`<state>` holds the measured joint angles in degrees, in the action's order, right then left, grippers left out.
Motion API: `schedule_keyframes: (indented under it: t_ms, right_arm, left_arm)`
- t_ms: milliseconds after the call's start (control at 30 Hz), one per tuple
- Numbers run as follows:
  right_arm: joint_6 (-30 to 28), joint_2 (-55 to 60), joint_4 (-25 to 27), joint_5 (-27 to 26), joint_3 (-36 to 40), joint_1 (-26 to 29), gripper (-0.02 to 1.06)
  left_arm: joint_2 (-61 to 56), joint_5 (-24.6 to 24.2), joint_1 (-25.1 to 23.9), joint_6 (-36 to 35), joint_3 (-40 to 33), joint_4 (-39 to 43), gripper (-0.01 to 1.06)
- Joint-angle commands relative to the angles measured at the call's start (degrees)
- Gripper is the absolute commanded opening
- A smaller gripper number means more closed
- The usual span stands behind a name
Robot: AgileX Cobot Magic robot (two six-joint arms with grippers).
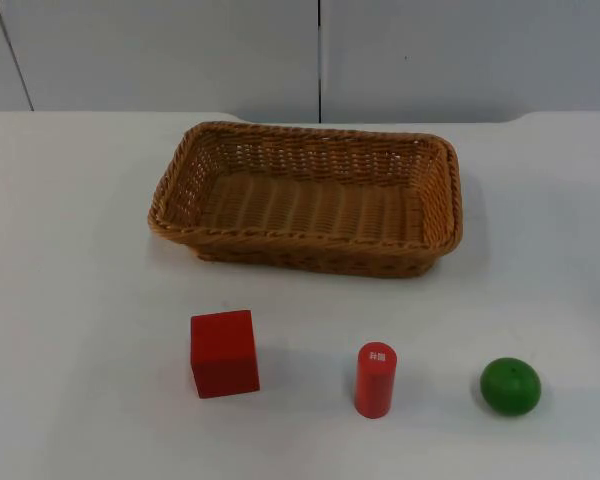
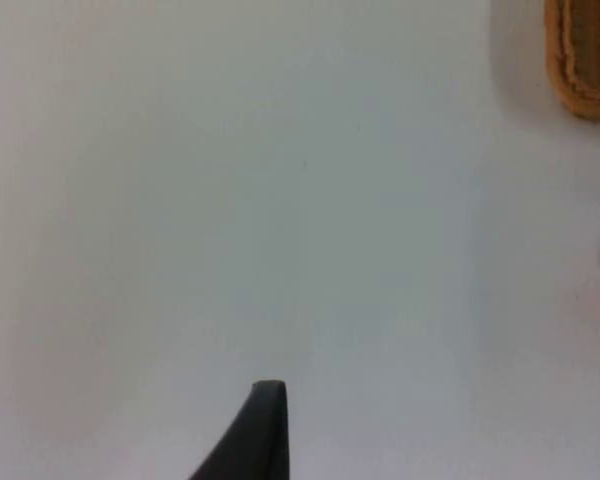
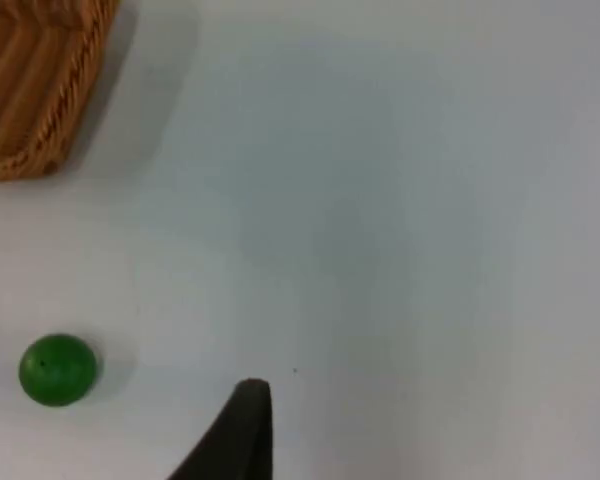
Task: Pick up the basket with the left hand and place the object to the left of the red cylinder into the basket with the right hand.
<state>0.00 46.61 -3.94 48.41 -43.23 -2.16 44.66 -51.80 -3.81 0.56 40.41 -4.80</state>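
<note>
Wicker basket (image 1: 310,195) sits on the white table (image 1: 70,300), behind the red cylinder (image 1: 374,379). The red cube (image 1: 223,352) stands left of that cylinder, a green ball (image 1: 510,386) right of it. My left claw (image 2: 265,430) and right claw (image 3: 242,425) hover over bare table; whether either is clenched, I cannot tell.

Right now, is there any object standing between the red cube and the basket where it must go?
Nothing visible does. The red cube stands on the white table left of the red cylinder, and the stretch up to the basket is bare. The green ball lies far off to the right.
</note>
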Motion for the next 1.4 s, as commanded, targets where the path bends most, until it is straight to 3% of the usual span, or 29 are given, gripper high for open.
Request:
schedule_keyframes:
  t_ms: [0, 233, 600, 800, 967, 1100, 1200, 1367]
  right_arm:
    - [-0.88, 2.46, 0.31, -1.28, -0.33, 0.27, 1.05]
    - [-0.88, 8.49, 1.21, -0.61, -0.33, 0.27, 1.05]
    - [-0.88, 8.49, 1.32, -0.84, -0.33, 0.27, 1.05]
    - [-0.88, 8.49, 1.6, -0.73, -0.33, 0.27, 1.05]
    - [-0.88, 8.49, 1.21, -1.12, -0.1, 0.27, 1.05]
    - [-0.88, 8.49, 1.21, -1.53, -0.13, 0.27, 1.05]
    - [-0.88, 8.49, 1.21, -1.64, -0.13, 0.27, 1.05]
    - [-0.88, 8.49, 1.21, -1.76, -0.13, 0.27, 1.05]
  left_arm:
    - [3.38, 1.2, -0.11, -0.14, 0.37, -1.24, 1.05]
    - [9.37, 2.69, -0.11, 0.9, 0.37, -3.63, 1.05]
    - [10.22, 5.02, -0.11, 0.9, 0.43, -3.74, 1.05]
    - [18.75, 8.36, -0.11, 3.97, 3.07, -6.33, 1.05]
    - [30.91, 9.49, -0.11, 13.91, 10.31, -16.25, 1.05]
    - [44.21, 8.71, 0.02, 18.88, 20.42, -23.45, 0.93]
    - [49.7, 8.6, 1.0, 19.1, 25.39, -23.74, 0.87]
    - [61.43, 5.88, 4.8, 19.1, 36.51, -21.49, 0.87]
